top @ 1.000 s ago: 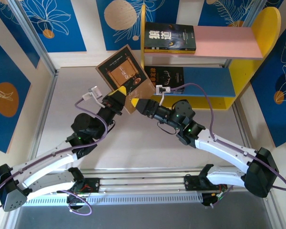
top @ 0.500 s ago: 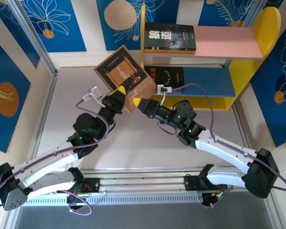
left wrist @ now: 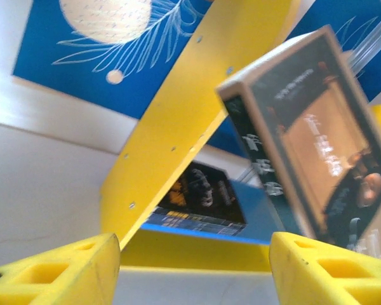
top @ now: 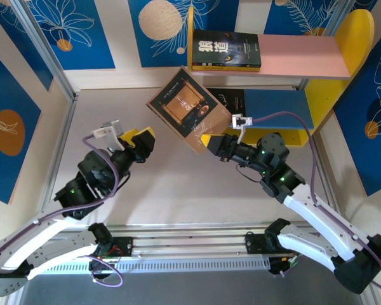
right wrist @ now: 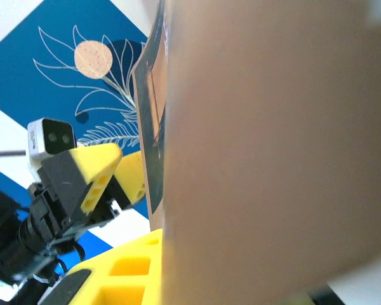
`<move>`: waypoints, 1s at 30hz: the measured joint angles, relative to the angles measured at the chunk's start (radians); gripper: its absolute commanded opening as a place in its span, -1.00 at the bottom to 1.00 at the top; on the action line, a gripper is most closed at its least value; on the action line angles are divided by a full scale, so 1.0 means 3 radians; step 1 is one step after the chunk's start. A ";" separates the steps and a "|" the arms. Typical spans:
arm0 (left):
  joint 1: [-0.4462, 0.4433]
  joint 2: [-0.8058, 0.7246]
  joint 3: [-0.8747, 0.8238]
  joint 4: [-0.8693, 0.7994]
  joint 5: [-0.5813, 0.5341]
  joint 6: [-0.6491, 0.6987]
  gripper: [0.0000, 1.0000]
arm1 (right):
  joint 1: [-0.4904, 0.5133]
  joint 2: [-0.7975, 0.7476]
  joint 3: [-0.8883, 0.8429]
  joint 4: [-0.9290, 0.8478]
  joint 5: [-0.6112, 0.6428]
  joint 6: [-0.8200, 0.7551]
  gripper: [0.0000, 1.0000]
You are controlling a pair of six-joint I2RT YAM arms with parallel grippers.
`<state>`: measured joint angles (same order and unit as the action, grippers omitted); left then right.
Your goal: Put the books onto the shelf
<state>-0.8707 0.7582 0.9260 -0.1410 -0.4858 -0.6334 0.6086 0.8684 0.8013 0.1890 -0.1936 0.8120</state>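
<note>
My right gripper (top: 207, 141) is shut on the lower corner of a brown book (top: 189, 109) and holds it tilted in the air in front of the shelf's (top: 298, 56) left yellow panel (left wrist: 190, 121). Up close, that book (right wrist: 273, 146) covers the right wrist view beside one yellow finger (right wrist: 130, 267). My left gripper (top: 144, 140) stands open to the book's left, with nothing between its jaws (left wrist: 190, 273). A black book (top: 227, 49) lies on the pink upper board. Another dark book (left wrist: 203, 197) lies on the blue lower board (top: 276, 108), partly hidden behind the held one.
The shelf stands at the back right against the blue patterned wall, with its rounded yellow side panel (top: 354, 38) at the far right. A metal rail (top: 57, 152) runs along the table's left edge. Bare grey tabletop (top: 171, 184) lies between the arms.
The left gripper has opened, let go of the brown book and drawn back to the left. The right gripper has shut on the book and carried it right, toward the shelf.
</note>
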 measured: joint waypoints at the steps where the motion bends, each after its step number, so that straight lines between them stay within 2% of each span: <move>1: 0.0057 0.0014 0.0094 -0.0200 0.0023 0.0029 0.29 | -0.0047 -0.0052 0.0031 -0.0109 -0.0045 -0.0055 -0.96; 4: 0.0327 0.0146 0.0426 -0.0774 0.0178 0.0114 0.30 | -0.0160 -0.0187 0.0139 -0.0448 -0.0132 -0.0234 -0.96; 6: 0.0589 0.0267 0.0568 -0.1044 0.0453 0.0170 0.36 | -0.0214 -0.0277 0.0223 -0.0688 -0.0156 -0.0365 -0.96; 9: 0.0959 0.0463 0.0605 -0.1258 0.1087 0.0234 0.37 | -0.0276 -0.0371 0.0348 -0.0985 -0.0201 -0.0540 -0.96; 12: 0.1171 0.0706 0.0571 -0.1314 0.1809 0.0289 0.38 | -0.0333 -0.0407 0.0476 -0.1240 -0.0229 -0.0690 -0.96; 17: 0.1217 0.0792 0.0426 -0.1186 0.2822 0.0310 0.40 | -0.0435 -0.0421 0.0590 -0.1553 -0.0244 -0.0888 -0.96; 20: 0.1217 0.0745 0.0418 -0.1022 0.3220 0.0310 0.41 | -0.0492 -0.0420 0.0595 -0.1689 -0.0266 -0.0960 -0.96; 24: 0.1222 0.0659 0.0418 -0.0837 0.3532 0.0299 0.42 | -0.0535 -0.0407 0.0595 -0.1837 -0.0332 -0.1031 -0.96; 30: 0.1223 0.0703 0.0390 -0.0660 0.3751 0.0272 0.44 | -0.0544 -0.0345 0.0595 -0.1957 -0.0514 -0.1096 -0.96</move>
<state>-0.5037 0.9691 1.0431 -0.3389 0.6395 -0.5518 0.4454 0.7650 0.9798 -0.3981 -0.3477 0.4831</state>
